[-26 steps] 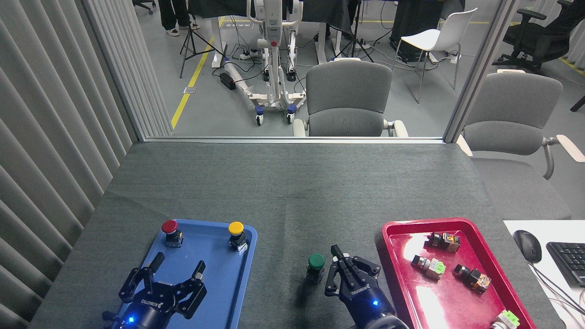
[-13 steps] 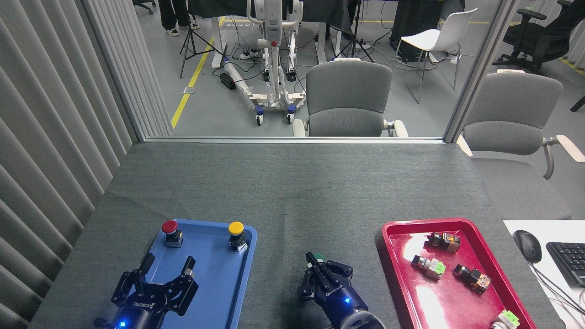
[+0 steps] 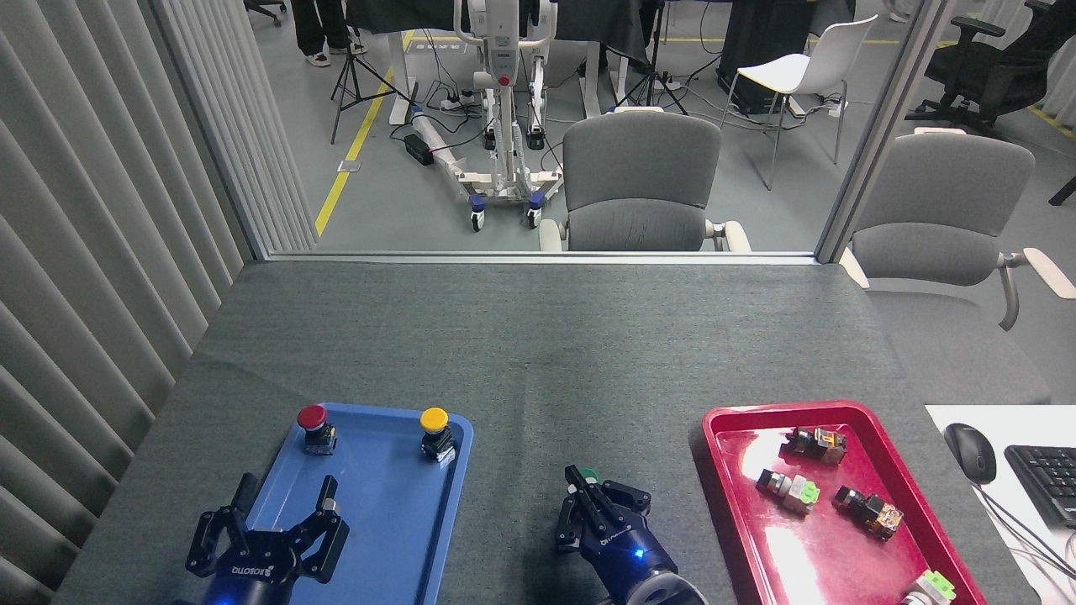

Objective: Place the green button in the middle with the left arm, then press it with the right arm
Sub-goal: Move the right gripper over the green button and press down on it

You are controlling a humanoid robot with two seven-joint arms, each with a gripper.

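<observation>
Dark grey felt cloth covers the counter (image 3: 538, 336), and on its bare middle stretch (image 3: 538, 437), between the two trays, sits the green button (image 3: 590, 475); only a sliver of its green cap shows past the dark fingers above it. Directly over it is the right claw (image 3: 580, 487), fingers drawn together into a narrow tip that lies on or just above the cap; contact seems likely, though the angle hides the actual touch; it grasps nothing. To the left lies the blue tray (image 3: 395, 538), with the red-capped button (image 3: 313, 424) at its far left corner and the yellow-capped button (image 3: 435, 428) at its far right corner, both upright. Over the tray's near left edge hangs the left claw (image 3: 286, 504), fingers spread apart and empty, well apart from both buttons. To the right of the green button lies the red tray (image 3: 714, 470), holding several small switch parts (image 3: 790, 491) scattered across it. Past the tray's right side a mouse (image 3: 969, 452) and a keyboard (image 3: 1046, 479) rest on a white surface; beyond the counter's far edge stands a grey chair (image 3: 640, 181).
</observation>
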